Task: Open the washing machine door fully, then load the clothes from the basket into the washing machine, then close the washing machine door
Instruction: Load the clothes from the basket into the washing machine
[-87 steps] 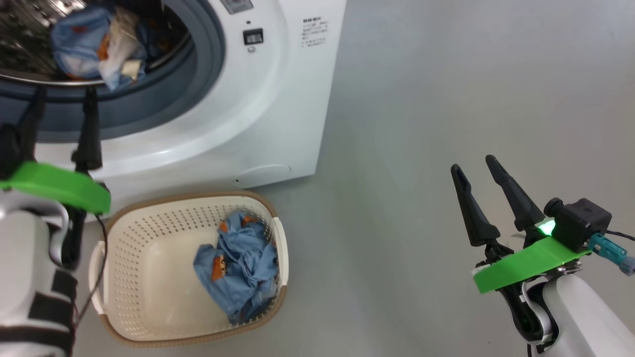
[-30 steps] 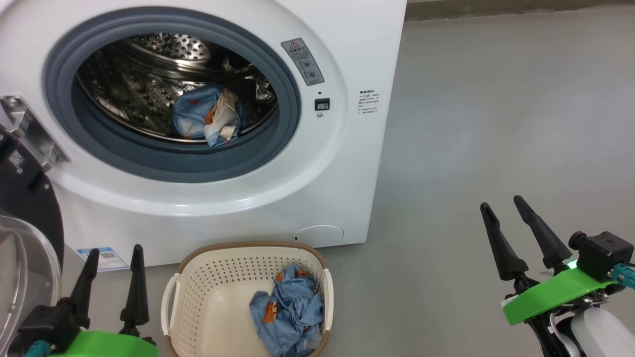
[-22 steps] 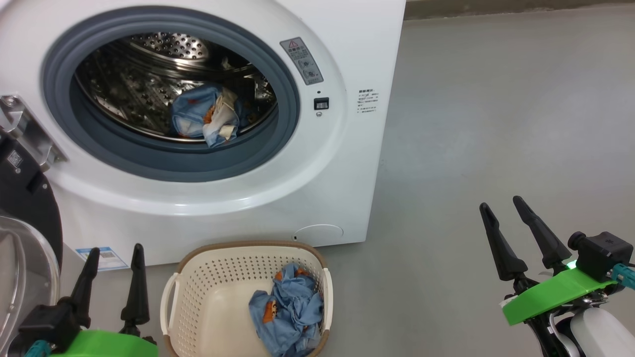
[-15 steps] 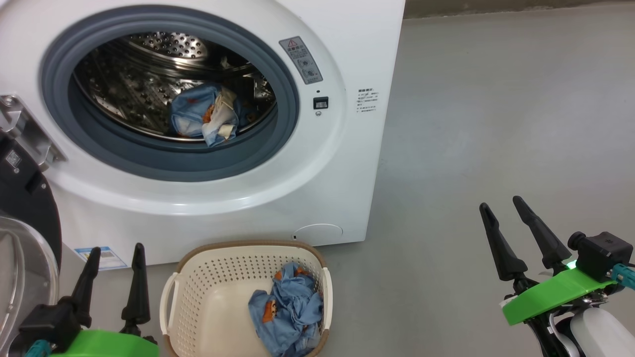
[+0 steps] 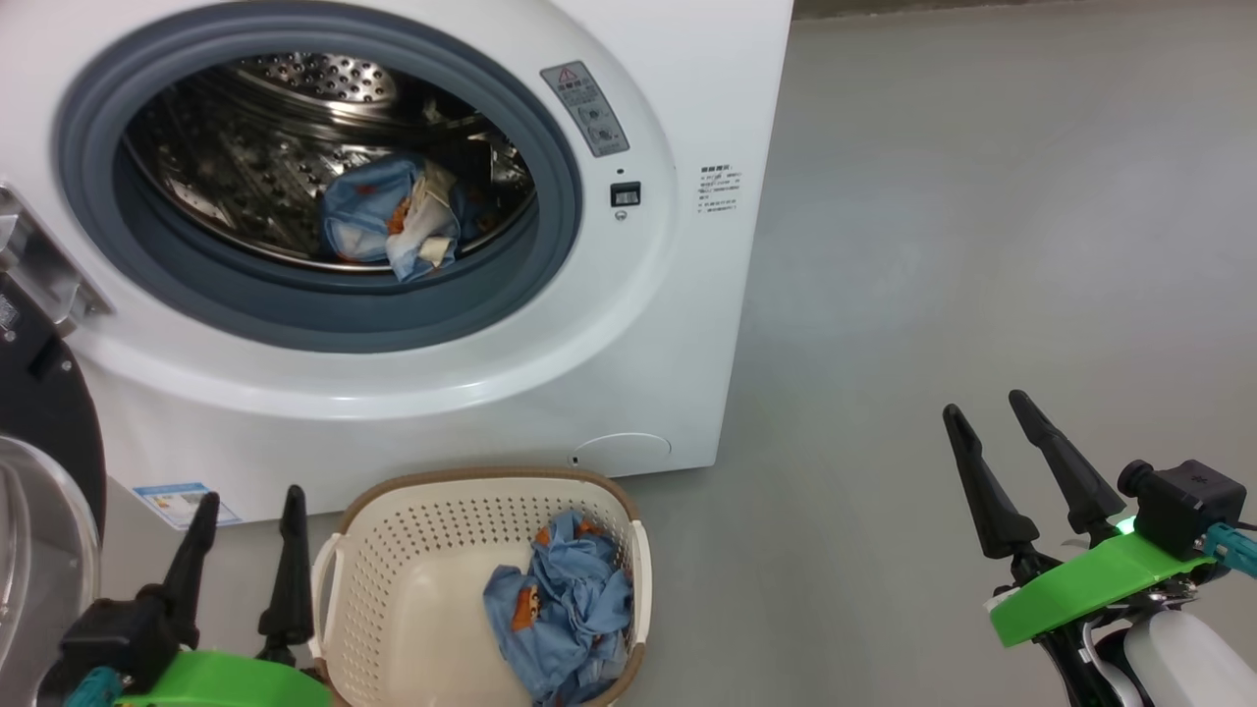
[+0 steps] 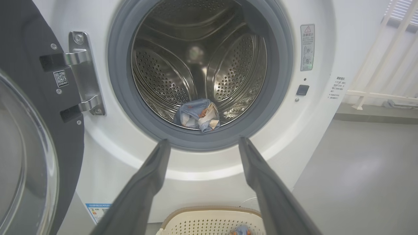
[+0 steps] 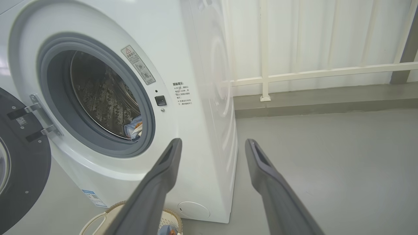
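drawn back, left jaws stand beside basket (image 5: 412,570).

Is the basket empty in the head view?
No, a crumpled light blue garment lies at the right side of the basket.

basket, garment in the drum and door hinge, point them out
basket (image 5: 378,555), head view, perforated left inner wall
garment in the drum (image 5: 358,211), head view, blue fabric
door hinge (image 6: 85,78), left wrist view, metal plate

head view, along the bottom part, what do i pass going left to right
washing machine door → left gripper → basket, with a blue garment in its right half → right gripper
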You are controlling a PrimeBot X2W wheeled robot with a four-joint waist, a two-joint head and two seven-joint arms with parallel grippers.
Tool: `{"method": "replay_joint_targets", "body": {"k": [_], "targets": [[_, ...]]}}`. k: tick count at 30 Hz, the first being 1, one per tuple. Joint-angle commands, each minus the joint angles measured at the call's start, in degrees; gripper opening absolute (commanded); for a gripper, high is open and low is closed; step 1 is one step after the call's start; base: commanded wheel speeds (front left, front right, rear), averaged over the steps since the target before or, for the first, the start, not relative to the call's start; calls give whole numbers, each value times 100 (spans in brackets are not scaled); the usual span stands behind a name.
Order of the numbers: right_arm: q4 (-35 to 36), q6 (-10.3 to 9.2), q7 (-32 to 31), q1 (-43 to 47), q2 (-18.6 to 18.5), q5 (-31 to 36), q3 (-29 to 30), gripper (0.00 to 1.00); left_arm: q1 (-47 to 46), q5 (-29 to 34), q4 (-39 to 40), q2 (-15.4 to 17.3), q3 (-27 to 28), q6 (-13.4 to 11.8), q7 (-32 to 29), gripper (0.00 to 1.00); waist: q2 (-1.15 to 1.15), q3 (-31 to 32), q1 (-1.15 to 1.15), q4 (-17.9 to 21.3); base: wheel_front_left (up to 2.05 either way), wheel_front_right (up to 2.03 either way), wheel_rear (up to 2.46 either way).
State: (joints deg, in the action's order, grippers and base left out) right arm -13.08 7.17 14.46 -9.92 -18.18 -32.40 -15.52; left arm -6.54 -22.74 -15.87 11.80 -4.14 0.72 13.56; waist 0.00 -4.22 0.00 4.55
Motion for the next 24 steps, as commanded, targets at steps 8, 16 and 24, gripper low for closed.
{"method": "replay_joint_targets", "body": {"k": [8, 16, 24], "targets": [[195, 32, 54, -195, -29, 4, -84, 100, -383, -103, -226, 124, -33, 206, -77, 100, 0, -446, 0, 163, 0, 0, 0], [272, 32, 54, -304, 145, 96, 5, 100, -872, -127, -817, 141, -291, 429, -140, 100, 0, -1044, 0, 325, 0, 0, 0], [403, 32, 54, -566, 457, 273, 87, 100, -1690, -216, -1866, 217, -826, 642, -281, 100, 0, -1868, 0, 604, 0, 0, 0]]}}
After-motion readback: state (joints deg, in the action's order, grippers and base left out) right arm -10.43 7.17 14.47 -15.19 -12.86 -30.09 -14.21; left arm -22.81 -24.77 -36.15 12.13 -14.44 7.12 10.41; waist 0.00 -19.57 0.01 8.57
